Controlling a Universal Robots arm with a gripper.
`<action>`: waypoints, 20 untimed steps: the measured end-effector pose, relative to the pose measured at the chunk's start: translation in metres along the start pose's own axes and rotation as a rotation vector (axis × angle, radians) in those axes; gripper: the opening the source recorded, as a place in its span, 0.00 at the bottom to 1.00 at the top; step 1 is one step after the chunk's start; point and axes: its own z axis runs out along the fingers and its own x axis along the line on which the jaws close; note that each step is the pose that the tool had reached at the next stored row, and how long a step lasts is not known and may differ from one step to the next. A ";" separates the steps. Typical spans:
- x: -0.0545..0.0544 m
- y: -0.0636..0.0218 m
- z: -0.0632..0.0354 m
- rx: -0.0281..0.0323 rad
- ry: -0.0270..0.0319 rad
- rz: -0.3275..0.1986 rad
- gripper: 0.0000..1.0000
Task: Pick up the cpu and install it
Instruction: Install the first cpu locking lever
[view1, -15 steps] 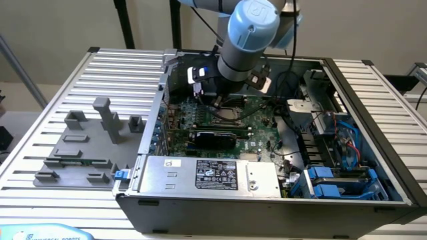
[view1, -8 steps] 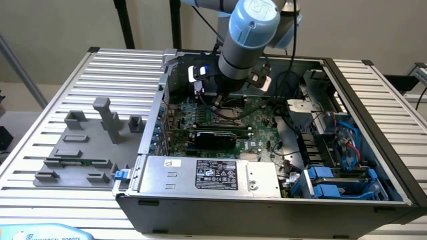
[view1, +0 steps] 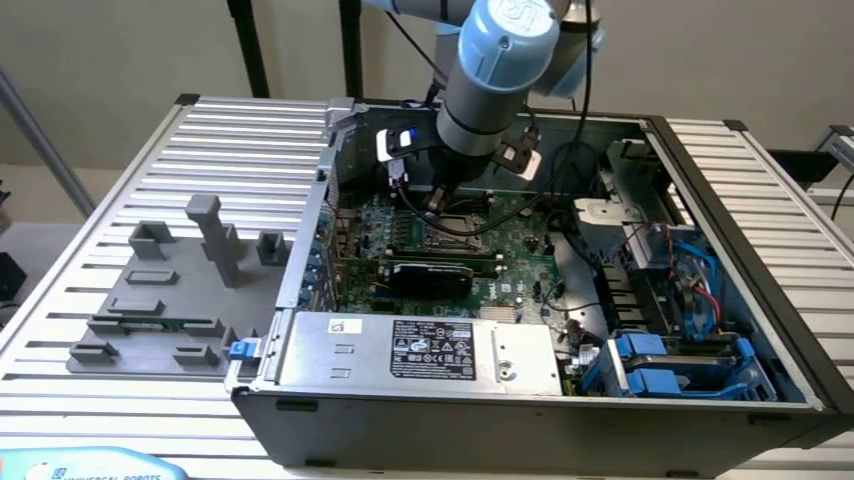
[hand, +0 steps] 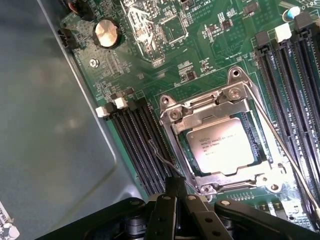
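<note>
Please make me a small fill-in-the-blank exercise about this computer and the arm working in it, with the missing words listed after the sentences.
1. The cpu sits in the metal-framed ____ of the motherboard.
2. The claw hangs over the motherboard, shut, and holds ____.
3. The arm reaches into the open grey computer ____.
4. On the grey tray at the exterior view's left lies a memory stick of ____ colour.

Missing words: socket; nothing; case; green.

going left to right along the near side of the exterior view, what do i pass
grey tray of holders -> blue tab at the case corner -> silver power supply box -> blue drive bays
</note>
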 end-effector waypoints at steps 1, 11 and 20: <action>0.000 0.0000 0.0000 0.0011 -0.0024 0.001 0.11; 0.000 0.0009 0.0003 0.0063 -0.0187 0.007 0.11; 0.005 0.0134 0.0004 0.0080 -0.0193 0.008 0.11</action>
